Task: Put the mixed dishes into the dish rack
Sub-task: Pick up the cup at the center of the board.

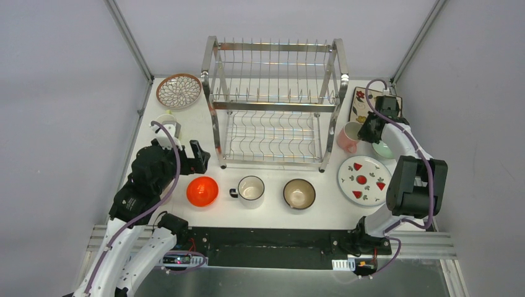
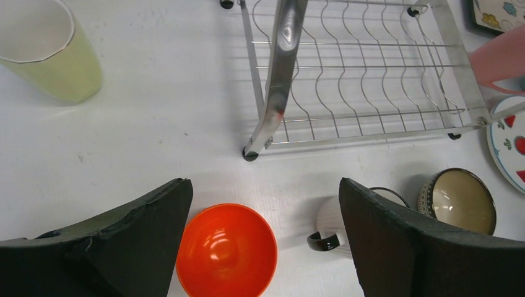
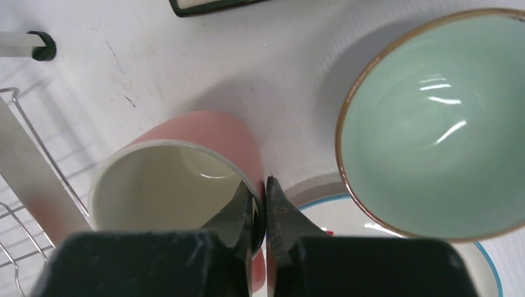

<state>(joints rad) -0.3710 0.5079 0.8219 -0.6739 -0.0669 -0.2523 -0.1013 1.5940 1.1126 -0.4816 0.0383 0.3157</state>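
right fingers pinched shut on pink cup rim, one inside, one outside. cup at 4 o'clock of dish rack, just beside its post. mint bowl near cup, at its 3 o'clock in wrist view. left fingers spread wide, holding nothing, above orange bowl. bowl on desk, at rack's 7 o'clock.

We see bright, even light from above: soft shadows on the white table, glints on the dish rack, orange bowl and mint bowl; the right wrist view looks slightly soft.
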